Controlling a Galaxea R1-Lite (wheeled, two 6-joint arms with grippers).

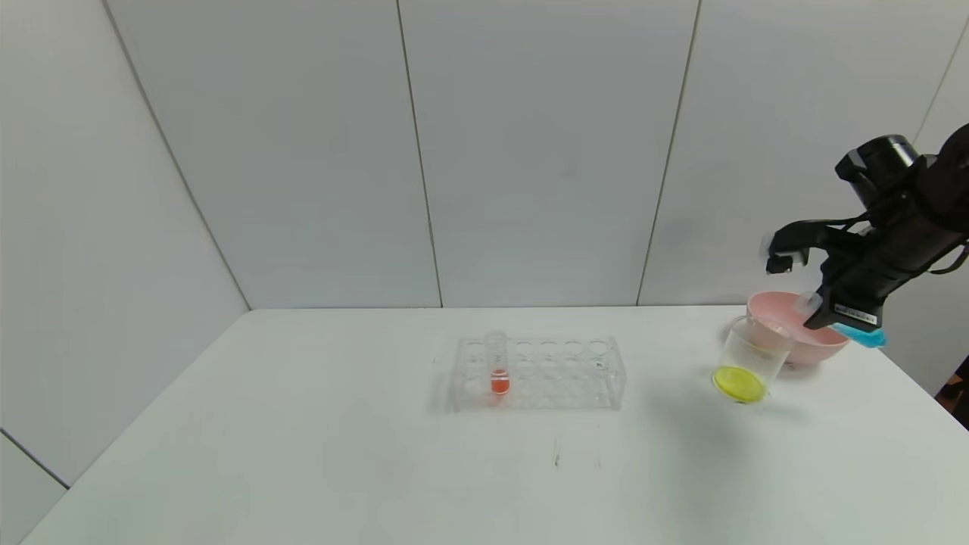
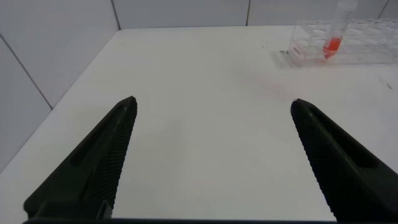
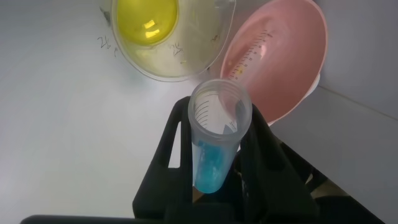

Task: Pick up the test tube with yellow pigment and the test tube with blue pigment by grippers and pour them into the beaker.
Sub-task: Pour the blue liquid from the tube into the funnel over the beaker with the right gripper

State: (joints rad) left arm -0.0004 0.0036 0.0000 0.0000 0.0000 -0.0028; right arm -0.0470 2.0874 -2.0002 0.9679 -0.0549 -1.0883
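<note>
My right gripper (image 1: 821,314) is shut on the test tube with blue pigment (image 1: 859,335), raised at the table's far right. The tube is tilted, its open mouth towards the beaker (image 1: 749,356) and its blue end lower. In the right wrist view the tube (image 3: 214,149) sits between the fingers of the right gripper (image 3: 219,115), blue liquid in its lower half. The beaker (image 3: 168,56) below holds yellow liquid. The test tube with yellow pigment lies emptied in the pink bowl. My left gripper (image 2: 213,106) is open and empty over bare table, outside the head view.
A pink bowl (image 1: 814,350) stands just behind the beaker, close to the table's right edge; it also shows in the right wrist view (image 3: 280,56). A clear many-holed rack (image 1: 560,371) at the table's middle holds a tube of red-orange liquid (image 1: 498,375).
</note>
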